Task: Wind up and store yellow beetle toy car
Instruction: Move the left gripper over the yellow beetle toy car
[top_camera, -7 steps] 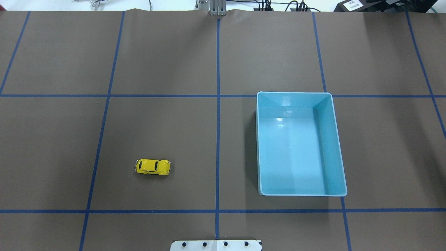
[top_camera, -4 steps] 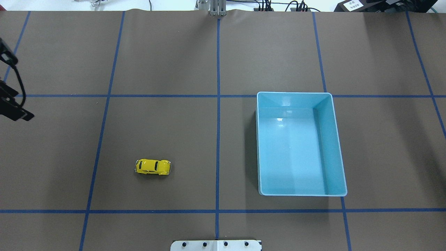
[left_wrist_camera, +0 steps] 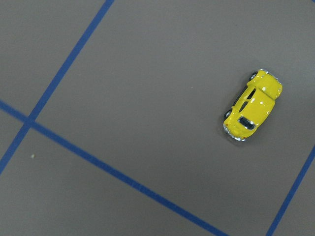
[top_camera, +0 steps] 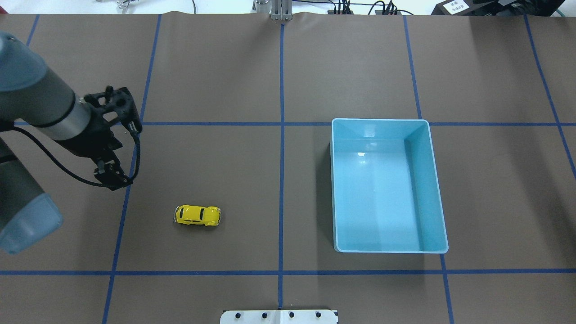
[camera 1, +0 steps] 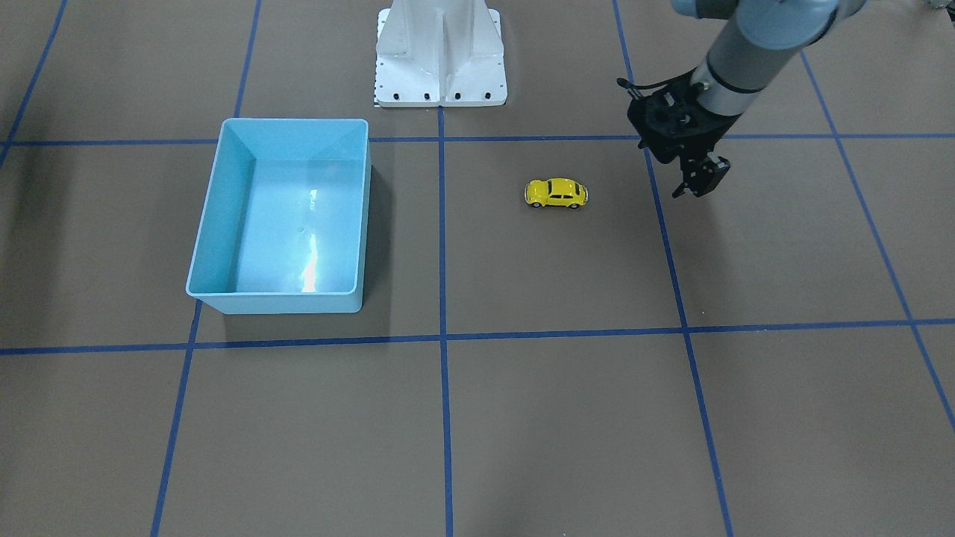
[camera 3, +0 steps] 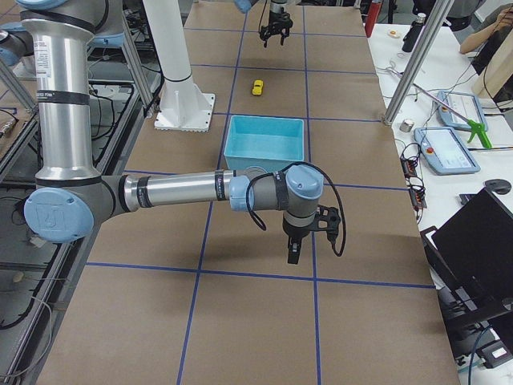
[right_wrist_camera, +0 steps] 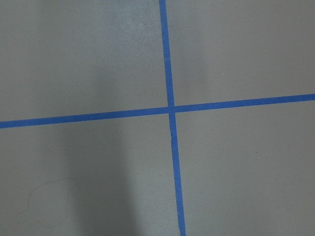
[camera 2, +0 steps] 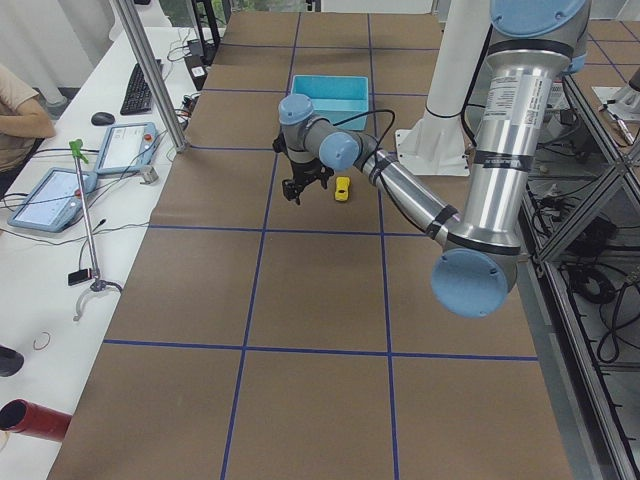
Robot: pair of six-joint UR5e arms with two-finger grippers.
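The yellow beetle toy car [top_camera: 198, 215] [camera 1: 556, 192] stands on its wheels on the brown mat, left of the centre line in the overhead view. It also lies at the right of the left wrist view [left_wrist_camera: 252, 105]. My left gripper [top_camera: 111, 179] [camera 1: 698, 185] hangs above the mat, apart from the car and further out to my left, its fingers open and empty. My right gripper [camera 3: 292, 255] shows only in the exterior right view, beyond the bin toward the operators' side, its fingers open and empty. The light blue bin [top_camera: 333, 180] [camera 1: 295, 121] holds nothing.
The robot's white base plate [camera 1: 440, 71] sits at the near middle edge of the table. Blue tape lines cross the mat. A metal pole [camera 2: 150, 80] and a desk with tablets [camera 2: 120, 150] run along the far side, where a person's arm [camera 2: 20, 112] rests.
My left arm has come in from the left edge and swung toward the car. The car and the bin have stayed put.
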